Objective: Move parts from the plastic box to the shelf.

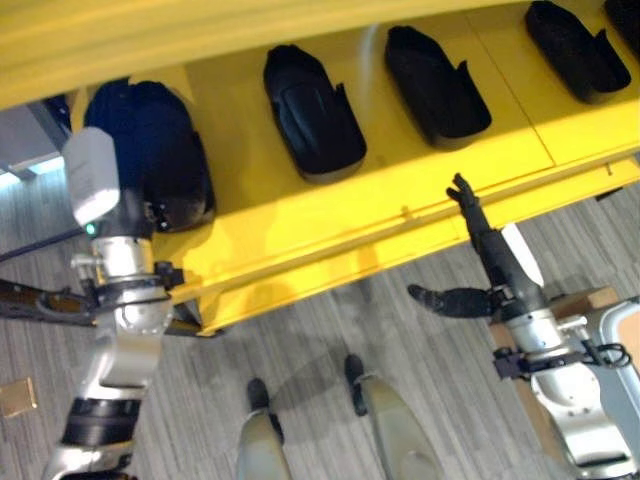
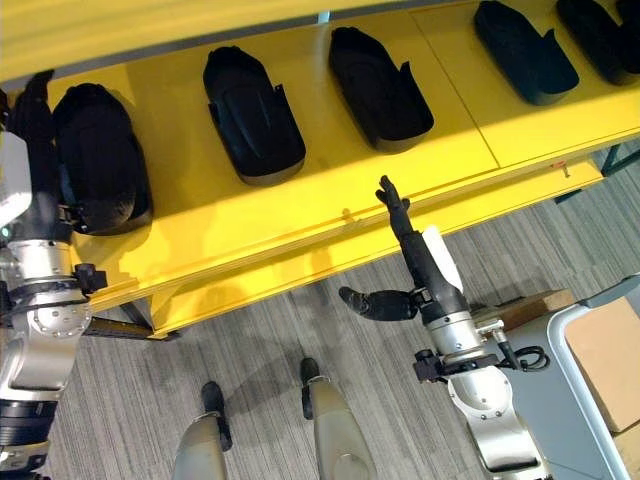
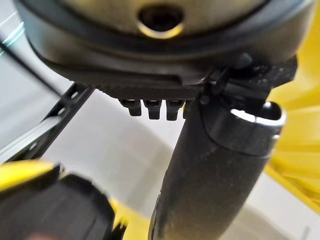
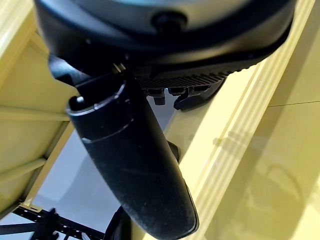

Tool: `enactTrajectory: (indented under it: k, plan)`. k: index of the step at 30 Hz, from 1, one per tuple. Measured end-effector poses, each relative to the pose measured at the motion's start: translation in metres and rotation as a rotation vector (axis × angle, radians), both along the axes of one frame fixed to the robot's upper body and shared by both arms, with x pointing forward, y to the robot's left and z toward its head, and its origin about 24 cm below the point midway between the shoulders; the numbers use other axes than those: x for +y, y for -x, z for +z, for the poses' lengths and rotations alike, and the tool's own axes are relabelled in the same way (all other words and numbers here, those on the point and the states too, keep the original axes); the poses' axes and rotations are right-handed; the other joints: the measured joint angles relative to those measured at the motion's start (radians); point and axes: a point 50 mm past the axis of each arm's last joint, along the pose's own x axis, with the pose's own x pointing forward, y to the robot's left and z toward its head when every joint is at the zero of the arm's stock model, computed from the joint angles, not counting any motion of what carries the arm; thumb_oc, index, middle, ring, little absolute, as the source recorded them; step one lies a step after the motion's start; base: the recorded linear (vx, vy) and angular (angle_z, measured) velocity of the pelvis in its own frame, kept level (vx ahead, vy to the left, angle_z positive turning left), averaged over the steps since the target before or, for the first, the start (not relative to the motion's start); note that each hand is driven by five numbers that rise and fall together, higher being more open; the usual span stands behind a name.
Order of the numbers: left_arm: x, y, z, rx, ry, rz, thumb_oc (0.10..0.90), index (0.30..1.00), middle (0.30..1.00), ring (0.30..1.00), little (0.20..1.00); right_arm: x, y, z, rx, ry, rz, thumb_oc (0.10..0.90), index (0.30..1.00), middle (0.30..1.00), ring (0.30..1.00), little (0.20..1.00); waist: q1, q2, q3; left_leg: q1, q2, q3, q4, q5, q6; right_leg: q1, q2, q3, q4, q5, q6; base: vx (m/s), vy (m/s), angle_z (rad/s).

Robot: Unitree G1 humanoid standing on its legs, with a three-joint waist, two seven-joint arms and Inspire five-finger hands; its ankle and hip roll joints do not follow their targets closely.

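Several black moulded parts lie in a row on the yellow shelf [image 1: 330,215]. The leftmost part [image 2: 100,160] sits at the shelf's left end. My left hand [image 2: 35,150] stands just left of it, fingers straight and pointing up along its side; the left wrist view shows that part [image 3: 50,210] beside the thumb [image 3: 210,175]. Other parts [image 1: 312,110] [image 1: 435,85] [image 1: 575,50] lie further right. My right hand [image 1: 490,245] is open and holds nothing, fingertips by the shelf's front edge, thumb [image 1: 450,300] stuck out sideways over the floor.
An upper yellow shelf board [image 1: 200,30] overhangs the row. A light grey container [image 2: 560,330] with a brown cardboard box [image 2: 605,350] stands at my lower right. Dark metal frame bars [image 1: 40,300] run under the shelf's left end. Grey striped carpet lies below.
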Motion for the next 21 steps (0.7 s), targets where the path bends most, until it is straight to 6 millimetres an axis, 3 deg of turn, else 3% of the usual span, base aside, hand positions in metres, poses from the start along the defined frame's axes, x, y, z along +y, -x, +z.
enactTrajectory:
  k: [3, 12, 21]
  plan:
    - [0.001, 0.002, 0.003, -0.015, -0.008, 0.004, 0.900, 1.000, 1.000, 1.000, 1.000, 0.000, 0.000, -0.001, 0.003, 0.000, -0.002, 0.900, 1.000, 1.000, 1.000, 1.000, 0.010, 0.013, -0.001, 0.004, -0.001, 0.000, 0.001, -0.001, 0.002, 0.003, -0.001, 0.000, 0.001, 0.000, 0.000, 0.00, 0.000, 0.00]
    - [0.007, 0.018, 0.012, -0.059, -0.058, 0.024, 0.900, 1.000, 1.000, 1.000, 1.000, -0.004, 0.001, 0.001, -0.001, 0.004, -0.013, 0.900, 1.000, 1.000, 1.000, 1.000, 0.020, 0.014, -0.001, 0.011, -0.002, -0.001, 0.001, -0.001, 0.002, 0.009, -0.002, 0.000, 0.007, -0.001, 0.000, 0.00, 0.000, 0.00]
    - [0.001, 0.037, -0.010, -0.005, -0.070, -0.036, 0.900, 1.000, 1.000, 1.000, 1.000, -0.007, 0.002, 0.000, 0.002, 0.006, -0.025, 0.900, 1.000, 1.000, 1.000, 1.000, 0.030, 0.015, -0.001, 0.026, -0.003, -0.004, 0.001, -0.001, 0.003, 0.028, -0.005, -0.002, 0.005, -0.001, 0.000, 0.00, 0.000, 0.00]
